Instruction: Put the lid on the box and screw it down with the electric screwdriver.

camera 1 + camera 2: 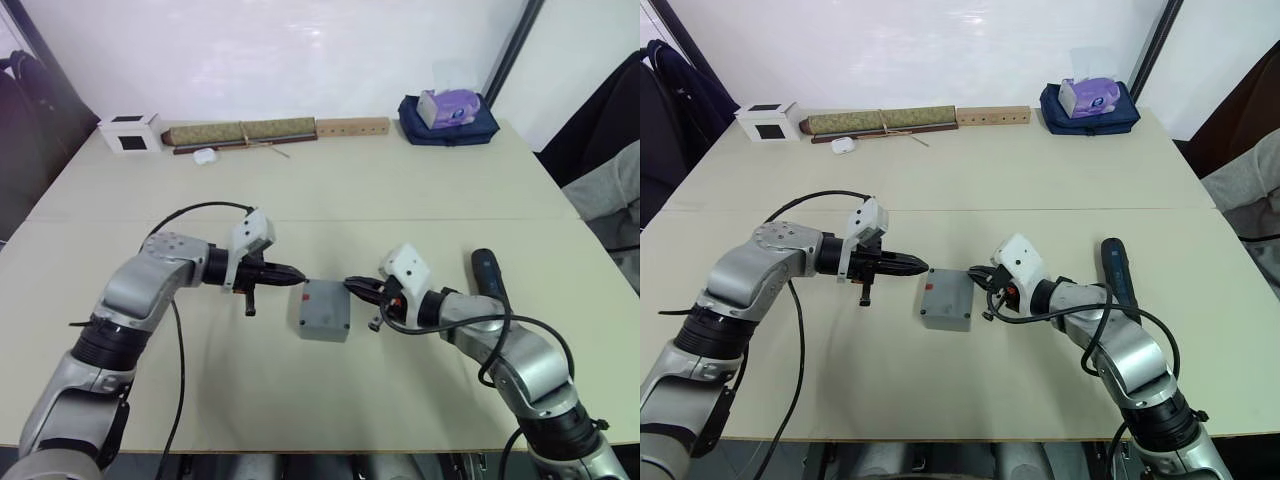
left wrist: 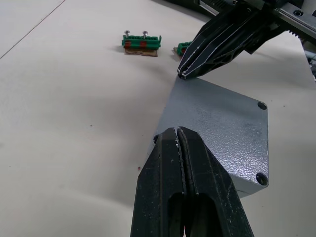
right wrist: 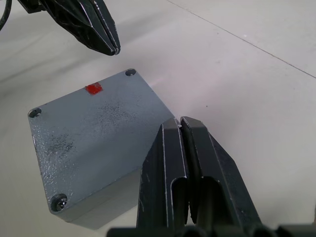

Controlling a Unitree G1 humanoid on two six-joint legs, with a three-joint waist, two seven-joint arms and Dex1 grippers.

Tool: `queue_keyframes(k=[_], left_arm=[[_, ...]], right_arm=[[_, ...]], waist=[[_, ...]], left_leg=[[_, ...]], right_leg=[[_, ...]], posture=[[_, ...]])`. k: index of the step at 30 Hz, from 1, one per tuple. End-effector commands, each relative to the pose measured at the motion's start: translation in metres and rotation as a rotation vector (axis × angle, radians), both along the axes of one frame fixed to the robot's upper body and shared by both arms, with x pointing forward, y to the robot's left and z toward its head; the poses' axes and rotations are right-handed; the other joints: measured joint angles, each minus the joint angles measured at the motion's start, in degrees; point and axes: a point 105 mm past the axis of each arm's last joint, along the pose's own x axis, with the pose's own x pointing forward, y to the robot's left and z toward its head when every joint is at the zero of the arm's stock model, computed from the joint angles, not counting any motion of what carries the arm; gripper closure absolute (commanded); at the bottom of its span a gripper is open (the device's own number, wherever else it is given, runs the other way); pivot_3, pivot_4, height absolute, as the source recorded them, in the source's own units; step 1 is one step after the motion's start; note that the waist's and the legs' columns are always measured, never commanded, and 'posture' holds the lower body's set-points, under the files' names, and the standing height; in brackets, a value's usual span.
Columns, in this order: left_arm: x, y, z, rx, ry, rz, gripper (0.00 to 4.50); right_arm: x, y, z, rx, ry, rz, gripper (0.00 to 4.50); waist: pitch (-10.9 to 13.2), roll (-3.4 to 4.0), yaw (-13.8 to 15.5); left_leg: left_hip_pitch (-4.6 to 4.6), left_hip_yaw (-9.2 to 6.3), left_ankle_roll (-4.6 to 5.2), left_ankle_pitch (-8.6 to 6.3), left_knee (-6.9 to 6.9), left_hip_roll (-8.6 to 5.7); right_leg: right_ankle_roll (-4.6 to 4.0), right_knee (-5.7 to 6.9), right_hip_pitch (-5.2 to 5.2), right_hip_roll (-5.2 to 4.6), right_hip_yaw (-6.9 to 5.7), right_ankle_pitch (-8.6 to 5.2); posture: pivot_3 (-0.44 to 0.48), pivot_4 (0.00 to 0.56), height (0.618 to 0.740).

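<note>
The grey box (image 1: 321, 331) stands mid-table with the lid (image 3: 98, 123) lying flat on top of it. The lid carries a small red mark (image 3: 93, 88) and a hole at each corner, and one corner holds a screw head (image 3: 59, 201). My left gripper (image 1: 299, 276) is shut and empty, its tip at the box's left far corner. From the other side, my right gripper (image 1: 351, 285) is also shut and empty, its tip at the right far corner. The dark electric screwdriver (image 1: 488, 272) lies on the table just beyond my right forearm.
Two small green parts lie on the table to the right of the box. Along the far edge are a white cube with a black face (image 1: 130, 133), a rolled mat (image 1: 240, 132), a wooden block (image 1: 352, 127) and a blue bag holding a tissue pack (image 1: 448, 112).
</note>
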Motion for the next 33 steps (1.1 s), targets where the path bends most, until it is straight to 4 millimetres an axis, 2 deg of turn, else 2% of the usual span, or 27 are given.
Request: queue_keyframes(k=[1,2,4,5,6,7,11,14,18,22,25,28,30,33], left_arm=[[-0.002,-0.002,0.006,-0.008,-0.029,-0.018,4.5],[-0.002,-0.002,0.006,-0.008,-0.03,-0.019,4.5],[-0.002,-0.003,0.007,-0.014,-0.031,-0.02,4.5],[-0.002,-0.003,0.007,-0.016,-0.032,-0.02,4.5],[-0.001,-0.003,0.008,-0.02,-0.031,-0.021,4.5],[-0.001,-0.003,0.008,-0.022,-0.029,-0.023,4.5],[0.0,-0.005,0.009,-0.03,-0.032,-0.026,4.5],[0.0,-0.011,0.015,-0.062,-0.039,-0.041,4.5],[-0.008,-0.022,0.033,-0.081,-0.071,-0.135,4.5],[-0.014,-0.034,0.038,-0.05,-0.113,-0.244,4.5],[-0.019,-0.048,0.043,-0.04,-0.158,-0.333,4.5],[-0.023,-0.061,0.047,-0.051,-0.186,-0.384,4.5],[-0.027,-0.065,0.046,-0.075,-0.163,-0.398,4.5],[-0.031,-0.067,0.04,-0.065,-0.157,-0.406,4.5]], right_arm=[[-0.001,0.002,0.009,0.007,-0.038,0.019,4.48],[-0.001,0.002,0.009,0.006,-0.039,0.018,4.48],[0.0,0.0,0.011,0.004,-0.042,0.012,3.97],[0.0,-0.001,0.011,0.003,-0.042,0.012,3.87],[0.0,-0.003,0.013,-0.002,-0.044,0.006,3.41],[0.001,-0.004,0.014,0.0,-0.045,0.003,3.14],[0.002,-0.011,0.023,0.01,-0.056,-0.011,3.14],[0.003,-0.022,0.038,0.06,-0.059,-0.047,3.14],[0.003,-0.065,0.075,0.109,-0.064,-0.177,3.14],[0.004,-0.12,0.079,-0.072,0.021,-0.336,3.14],[-0.004,-0.153,0.078,-0.122,0.186,-0.417,2.39],[-0.014,-0.186,0.067,-0.203,0.384,-0.559,1.1],[-0.028,-0.197,0.055,-0.293,0.52,-0.576,0.41],[-0.036,-0.216,0.044,-0.316,0.639,-0.658,0.41]], waist=[[0.0,0.0,0.0],[0.0,0.0,0.0],[0.0,0.0,0.0],[0.0,0.0,0.0],[0.0,0.0,0.0],[0.0,0.0,0.0],[0.0,0.0,0.0],[0.0,0.0,0.0],[0.0,0.0,0.2],[0.0,0.0,0.2],[0.0,0.01,0.2],[0.0,0.03,0.0],[0.0,0.05,-0.1],[0.0,0.06,-0.2]], left_leg=[[0.0,0.0,0.0,0.0,0.0,0.0],[0.0,0.0,0.0,0.0,0.0,0.0],[0.0,-0.01,0.0,0.0,0.0,0.0],[0.0,-0.01,0.0,0.0,0.0,0.0],[0.0,-0.01,0.0,0.0,0.0,0.0],[0.0,-0.01,0.0,0.0,0.0,0.0],[0.0,0.0,0.0,0.0,0.0,0.0],[0.0,-0.01,0.0,0.0,0.0,0.0],[-0.03,-0.04,0.0,0.0,0.01,0.0],[-0.02,0.01,0.0,0.0,-0.01,-0.05],[-0.01,0.14,0.01,0.0,-0.03,-0.06],[0.0,0.19,0.01,0.0,-0.02,-0.02],[0.0,0.23,0.01,0.0,-0.04,-0.02],[0.02,0.23,0.01,-0.01,-0.08,0.02]], right_leg=[[0.0,0.0,0.0,0.0,0.0,0.0],[0.0,0.0,0.0,0.0,0.0,0.0],[0.0,0.0,0.0,0.0,0.0,0.0],[0.0,0.0,0.0,0.0,0.0,0.0],[0.0,0.0,0.0,0.0,0.0,0.0],[0.0,0.0,0.0,0.0,0.0,0.0],[0.0,0.0,0.0,0.0,0.0,0.0],[0.0,0.0,0.0,0.0,0.0,0.0],[0.0,0.0,0.01,-0.05,-0.01,0.0],[0.0,-0.05,0.04,-0.1,-0.01,0.0],[0.0,-0.06,0.04,-0.06,0.0,0.0],[-0.01,-0.05,0.04,0.0,0.01,0.0],[-0.01,-0.04,0.01,-0.01,0.06,0.0],[-0.01,-0.04,-0.01,0.03,0.09,-0.01]], posture=[[0.0,0.15,0.74],[0.0,0.15,0.74],[0.0,0.15,0.74],[0.0,0.15,0.74],[0.0,0.15,0.74],[0.0,0.15,0.74],[0.0,0.15,0.74],[0.0,0.15,0.74],[0.0,0.15,0.74],[0.0,0.15,0.74],[0.0,0.15,0.74],[0.0,0.15,0.74],[0.0,0.15,0.74],[0.0,0.15,0.74]])
